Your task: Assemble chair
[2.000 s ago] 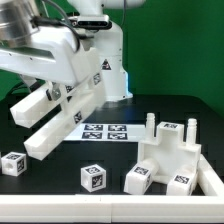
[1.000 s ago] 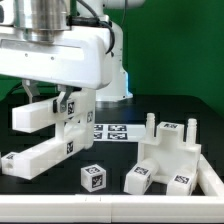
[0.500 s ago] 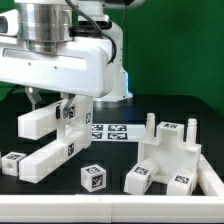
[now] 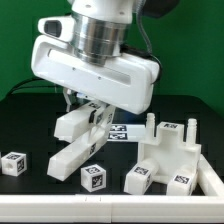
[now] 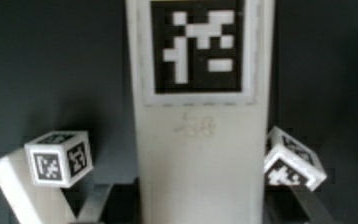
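Observation:
My gripper (image 4: 88,112) hangs under the big white wrist and is shut on a white chair part (image 4: 82,138). That part is two long tagged bars joined side by side, held tilted just above the black table. In the wrist view the gripped bar (image 5: 197,120) runs straight out between the jaws of my gripper (image 5: 206,206), with a large tag on its far end. The dark fingers (image 5: 108,204) press on both of its sides. A chair assembly with upright pegs (image 4: 165,152) stands at the exterior view's right. Two loose tagged cubes (image 4: 13,163) (image 4: 94,176) lie in front.
The marker board (image 4: 120,131) lies flat behind the held part, partly covered by it. Two small tagged white pieces (image 5: 60,158) (image 5: 293,156) show on either side of the gripped bar. A white rail (image 4: 212,178) borders the assembly at the exterior view's right edge.
The arm has swung toward the exterior view's right, carrying and turning the two-bar part closer to the pegged assembly. The grip has not changed, and the cubes and assembly have stayed put.

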Robot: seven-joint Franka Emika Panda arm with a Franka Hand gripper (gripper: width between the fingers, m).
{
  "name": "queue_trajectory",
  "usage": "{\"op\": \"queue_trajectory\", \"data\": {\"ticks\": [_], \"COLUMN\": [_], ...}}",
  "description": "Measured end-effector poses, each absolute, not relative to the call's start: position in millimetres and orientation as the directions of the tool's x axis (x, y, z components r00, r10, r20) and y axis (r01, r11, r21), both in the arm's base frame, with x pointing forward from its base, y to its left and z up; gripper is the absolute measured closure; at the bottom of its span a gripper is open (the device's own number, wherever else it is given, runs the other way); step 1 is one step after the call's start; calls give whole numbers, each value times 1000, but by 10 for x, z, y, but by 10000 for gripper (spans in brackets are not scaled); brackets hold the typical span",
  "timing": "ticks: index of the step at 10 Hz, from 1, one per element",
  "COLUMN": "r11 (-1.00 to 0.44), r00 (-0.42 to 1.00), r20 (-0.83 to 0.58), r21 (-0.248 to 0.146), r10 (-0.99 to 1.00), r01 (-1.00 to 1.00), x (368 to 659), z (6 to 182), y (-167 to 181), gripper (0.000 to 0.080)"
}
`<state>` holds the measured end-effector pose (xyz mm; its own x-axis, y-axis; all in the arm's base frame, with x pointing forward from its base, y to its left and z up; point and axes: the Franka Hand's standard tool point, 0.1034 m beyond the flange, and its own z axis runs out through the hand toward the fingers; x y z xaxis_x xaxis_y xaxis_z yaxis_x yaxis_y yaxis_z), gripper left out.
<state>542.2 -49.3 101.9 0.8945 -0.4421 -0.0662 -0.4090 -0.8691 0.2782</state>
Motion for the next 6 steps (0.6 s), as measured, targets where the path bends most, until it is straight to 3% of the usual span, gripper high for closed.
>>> {"op": "queue_trajectory", "data": {"ticks": [2, 6], "r11": [-867, -835], "r00": [895, 869], "r20": [-88, -154], "r21": [303, 397], "r10": [-438, -471], "r01": [-395, -382], "x": [5296, 5112], "z": [1041, 1236], "y": [-477, -614], "gripper": [514, 514]}}
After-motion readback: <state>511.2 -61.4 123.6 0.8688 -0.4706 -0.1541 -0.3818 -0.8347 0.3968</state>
